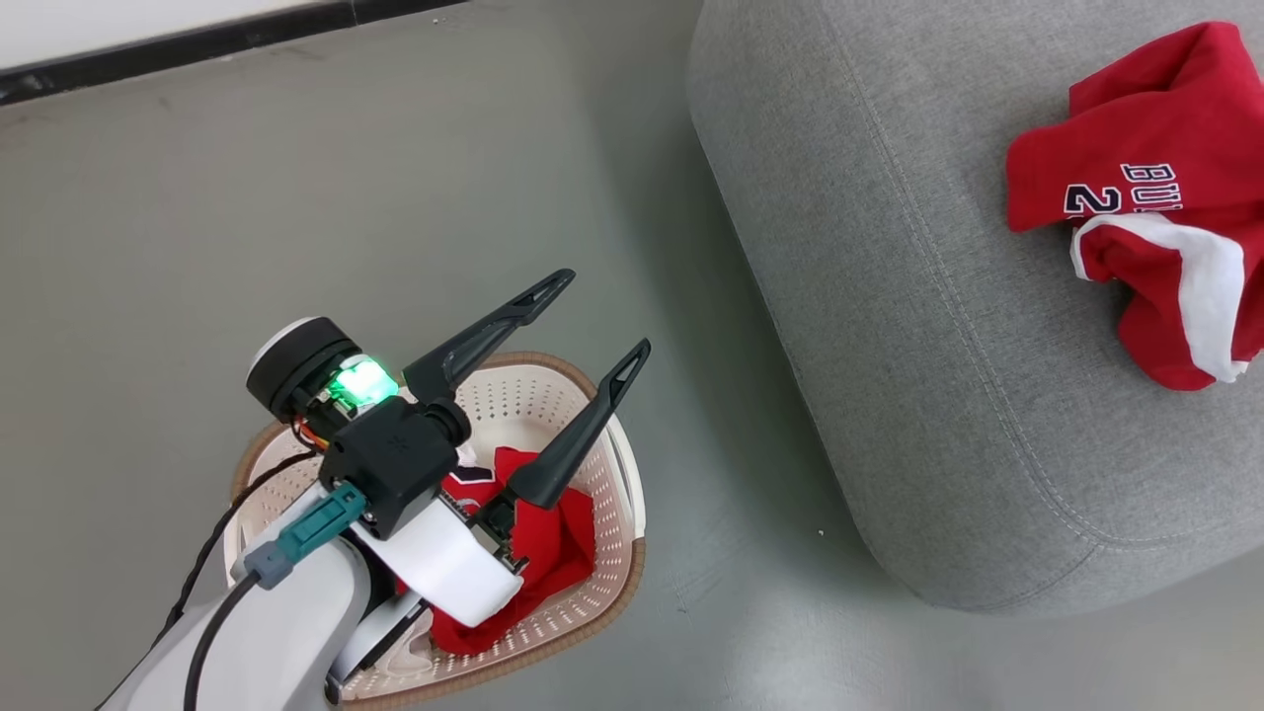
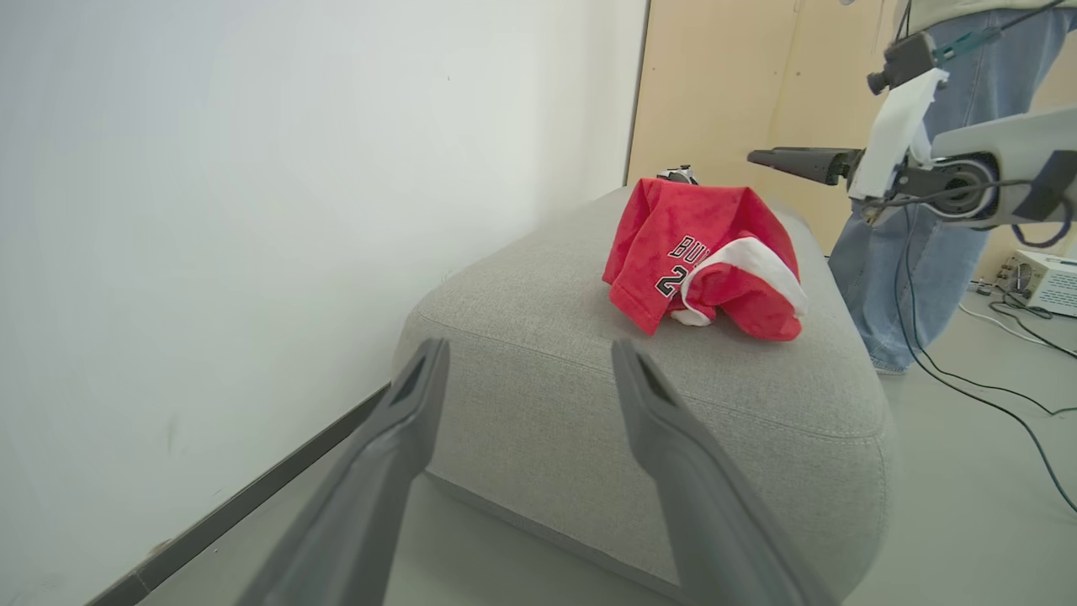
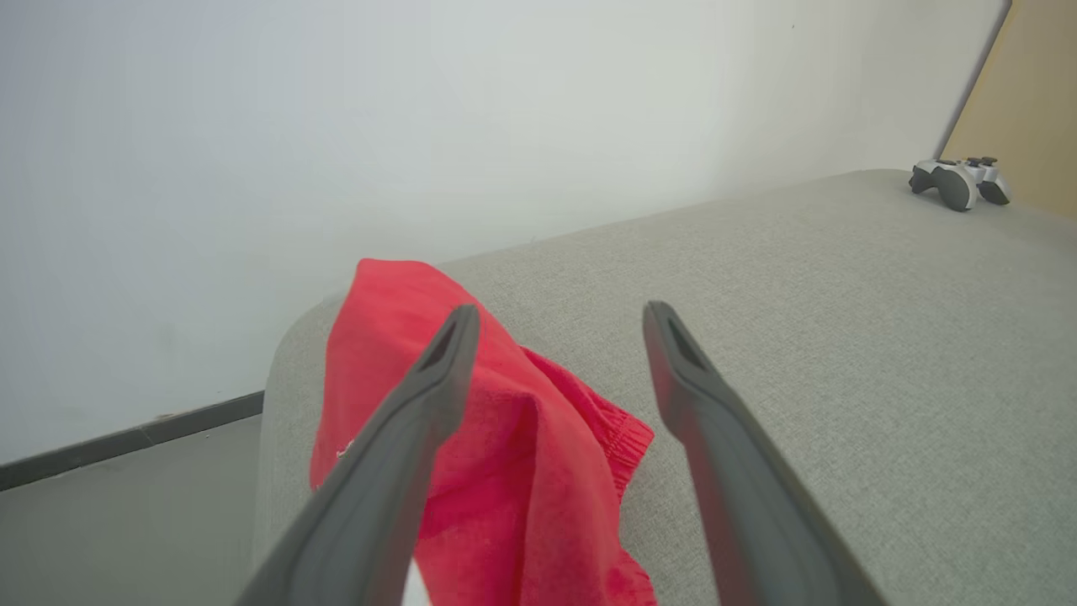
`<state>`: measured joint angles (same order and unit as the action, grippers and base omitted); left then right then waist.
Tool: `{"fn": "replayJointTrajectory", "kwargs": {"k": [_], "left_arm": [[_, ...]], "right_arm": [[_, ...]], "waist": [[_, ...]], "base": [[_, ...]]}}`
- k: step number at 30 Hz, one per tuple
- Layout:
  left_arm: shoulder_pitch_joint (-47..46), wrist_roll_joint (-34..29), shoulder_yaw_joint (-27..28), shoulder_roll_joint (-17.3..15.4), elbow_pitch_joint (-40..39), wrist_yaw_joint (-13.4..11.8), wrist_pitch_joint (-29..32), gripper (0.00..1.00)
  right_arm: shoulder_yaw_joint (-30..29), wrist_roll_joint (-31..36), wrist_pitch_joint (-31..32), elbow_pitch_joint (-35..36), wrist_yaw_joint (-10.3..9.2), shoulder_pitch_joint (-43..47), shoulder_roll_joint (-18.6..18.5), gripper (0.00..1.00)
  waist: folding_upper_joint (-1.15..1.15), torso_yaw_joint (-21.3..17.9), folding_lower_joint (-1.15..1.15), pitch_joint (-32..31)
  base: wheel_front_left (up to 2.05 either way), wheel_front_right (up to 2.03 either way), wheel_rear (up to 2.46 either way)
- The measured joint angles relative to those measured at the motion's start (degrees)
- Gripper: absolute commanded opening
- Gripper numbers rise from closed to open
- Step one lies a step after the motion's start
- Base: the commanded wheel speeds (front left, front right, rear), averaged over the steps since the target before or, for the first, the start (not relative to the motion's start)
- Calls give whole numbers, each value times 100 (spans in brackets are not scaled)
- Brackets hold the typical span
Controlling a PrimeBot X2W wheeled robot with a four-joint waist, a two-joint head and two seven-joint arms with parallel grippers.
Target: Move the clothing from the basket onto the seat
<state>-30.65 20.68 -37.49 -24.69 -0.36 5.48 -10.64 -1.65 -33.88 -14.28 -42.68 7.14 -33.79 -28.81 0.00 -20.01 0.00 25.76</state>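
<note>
The cream basket (image 1: 624, 568) stands on the floor under my left arm, with red clothing (image 1: 558, 538) bunched inside it. My left gripper (image 1: 604, 311) hovers open over the basket's far rim, holding nothing; in its own view its gripper (image 2: 528, 353) points toward the grey seat (image 2: 547, 396). A crumpled red jersey (image 1: 1145, 197) with white trim lies on the seat (image 1: 938, 346). My right gripper (image 3: 562, 316) is open just above that jersey (image 3: 505, 454), its left finger over the cloth and nothing between the jaws. The left wrist view shows the right gripper (image 2: 757, 157) beside the jersey (image 2: 698, 261).
A game controller (image 3: 959, 181) rests on the seat's far corner. A white wall with a dark baseboard (image 1: 197, 44) runs along one side. A person in jeans (image 2: 917, 278) stands behind the seat. Cables (image 2: 993, 396) and a small device (image 2: 1043, 282) lie on the floor there.
</note>
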Motion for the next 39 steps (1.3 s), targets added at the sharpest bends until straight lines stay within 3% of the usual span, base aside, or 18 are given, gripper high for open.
{"fn": "replayJointTrajectory", "kwargs": {"k": [12,39], "left_arm": [[202,99,222,140,243,-203,-210,100],[1165,389,1329,419,657,-1078,-361,100]], "right_arm": [[85,569,-1,772,0,4,318,100],[1128,1445,-1,1870,0,386,1357,100]], "waist": [[0,120,0,-245],[0,1004,0,-1051]], "base": [[0,0,0],[0,0,0]]}}
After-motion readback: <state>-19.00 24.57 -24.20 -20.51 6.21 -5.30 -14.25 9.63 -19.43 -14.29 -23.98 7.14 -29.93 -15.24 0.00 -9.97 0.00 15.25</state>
